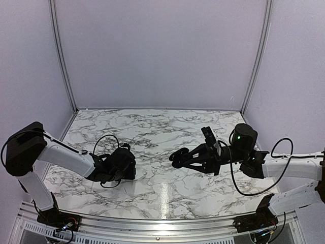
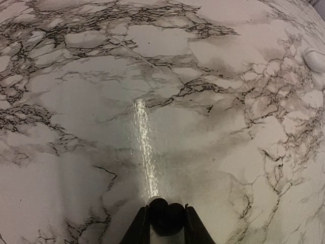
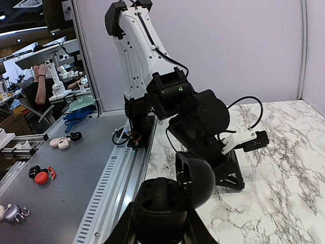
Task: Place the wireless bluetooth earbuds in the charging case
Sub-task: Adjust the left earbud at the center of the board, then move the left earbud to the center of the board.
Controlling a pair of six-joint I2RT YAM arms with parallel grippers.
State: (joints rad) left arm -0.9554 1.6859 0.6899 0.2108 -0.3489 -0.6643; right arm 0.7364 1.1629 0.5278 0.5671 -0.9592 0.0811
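Watching my left gripper (image 2: 166, 212) pinch one earbud (image 2: 165, 219) while my right gripper (image 3: 162, 226) clamps the open charging case (image 3: 170, 193)

The glossy black, rounded charging case (image 3: 161, 203) sits clamped between the fingers of the right hand (image 3: 161, 226), its domed lid (image 3: 197, 177) hinged open and tilted back, while one small rounded black earbud (image 2: 165, 218) is pinched at the fingertips of the left hand (image 2: 166, 209).

top: overhead, whole table (image 1: 152, 127) | left wrist: close, facing table | right wrist: level, facing left arm (image 3: 142, 51)
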